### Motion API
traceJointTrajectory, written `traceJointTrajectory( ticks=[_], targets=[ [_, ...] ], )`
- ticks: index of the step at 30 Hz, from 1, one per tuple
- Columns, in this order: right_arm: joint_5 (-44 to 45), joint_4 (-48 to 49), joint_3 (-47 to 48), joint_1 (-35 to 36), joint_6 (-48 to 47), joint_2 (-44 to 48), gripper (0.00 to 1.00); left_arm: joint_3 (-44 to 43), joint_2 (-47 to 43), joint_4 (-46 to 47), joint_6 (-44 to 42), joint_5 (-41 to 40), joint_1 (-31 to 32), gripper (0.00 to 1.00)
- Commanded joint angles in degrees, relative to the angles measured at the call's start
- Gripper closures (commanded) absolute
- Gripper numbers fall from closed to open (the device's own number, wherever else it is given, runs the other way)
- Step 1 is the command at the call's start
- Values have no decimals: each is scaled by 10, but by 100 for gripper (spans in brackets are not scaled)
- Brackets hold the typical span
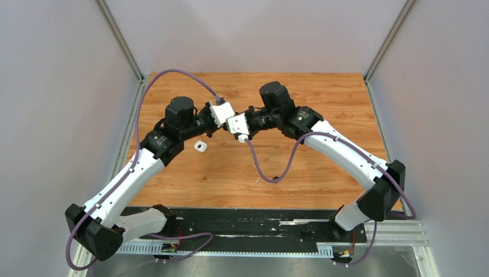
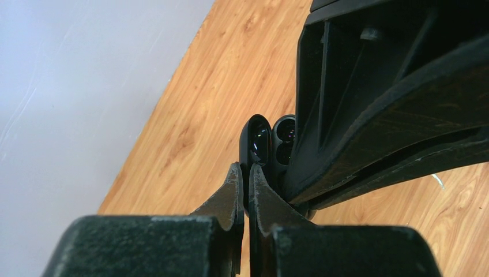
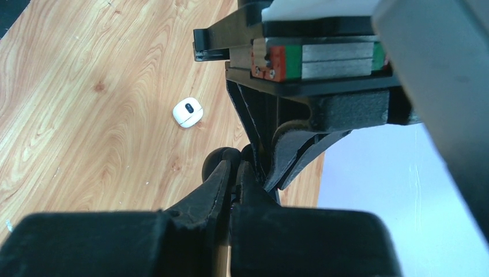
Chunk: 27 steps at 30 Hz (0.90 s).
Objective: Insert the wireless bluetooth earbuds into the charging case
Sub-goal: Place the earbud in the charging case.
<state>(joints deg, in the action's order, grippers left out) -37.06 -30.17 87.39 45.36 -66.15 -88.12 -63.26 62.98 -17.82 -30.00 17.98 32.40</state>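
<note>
A black charging case hangs open between both grippers above the table's middle. In the left wrist view its lid [image 2: 258,140] stands beside its base [image 2: 284,140], which shows two glossy dark sockets; I cannot tell whether earbuds sit in them. My left gripper [image 2: 245,169] is shut on the lid's lower edge. My right gripper [image 3: 236,166] is shut on the case's rounded black body [image 3: 218,161]. In the top view both grippers [image 1: 226,115] [image 1: 233,124] meet tip to tip and hide the case. One loose black earbud shows on the table by the purple cable.
A closed white case [image 1: 200,146] lies on the wooden table [image 1: 323,98] left of centre, also in the right wrist view [image 3: 188,112]. A purple cable [image 1: 271,173] loops over the table's middle. Grey walls enclose the left, right and back.
</note>
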Motion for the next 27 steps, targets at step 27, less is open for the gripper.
traceJointTrajectory(
  ticks=[27],
  targets=[
    [114,-81,37,23,40,-56,66,17,-58,90,120,22,6,100]
  ],
)
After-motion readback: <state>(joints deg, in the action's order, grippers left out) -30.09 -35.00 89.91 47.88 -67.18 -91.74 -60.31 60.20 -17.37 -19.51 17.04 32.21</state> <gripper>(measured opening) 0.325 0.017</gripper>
